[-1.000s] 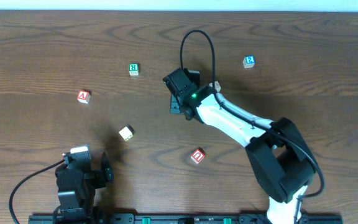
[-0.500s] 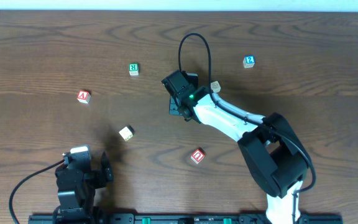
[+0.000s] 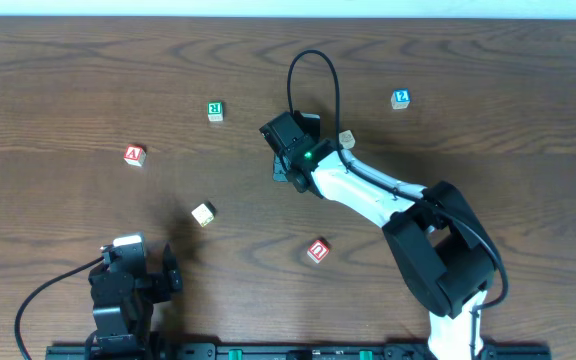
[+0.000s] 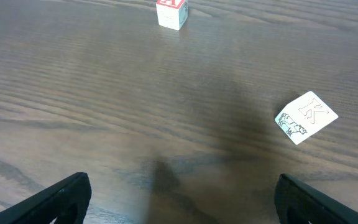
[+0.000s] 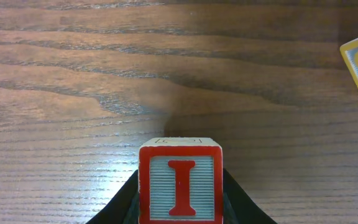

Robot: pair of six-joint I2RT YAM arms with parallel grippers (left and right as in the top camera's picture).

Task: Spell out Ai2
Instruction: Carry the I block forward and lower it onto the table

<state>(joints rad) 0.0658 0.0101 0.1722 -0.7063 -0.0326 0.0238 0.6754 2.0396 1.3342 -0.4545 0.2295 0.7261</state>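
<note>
The right gripper (image 3: 286, 172) is clamped narrowly on the I cube (image 5: 180, 180), over mid-table (image 3: 88, 60). The left gripper (image 4: 185, 200) stands wide apart at the near edge, holding nothing. The A cube (image 3: 135, 155) lies far left and the 2 cube (image 3: 400, 98) far right, well apart.

My right arm (image 3: 368, 190): white link shells, black joints, black base housing.
Wrist light (image 3: 311, 154): small green dot.
Wrist cable (image 3: 313, 75): thin, black, looped.
My left arm (image 3: 123, 295): black, with a pale grey cap (image 3: 128, 242).
My left tool (image 4: 182, 193): matte black fingers (image 4: 61, 196).
</note>
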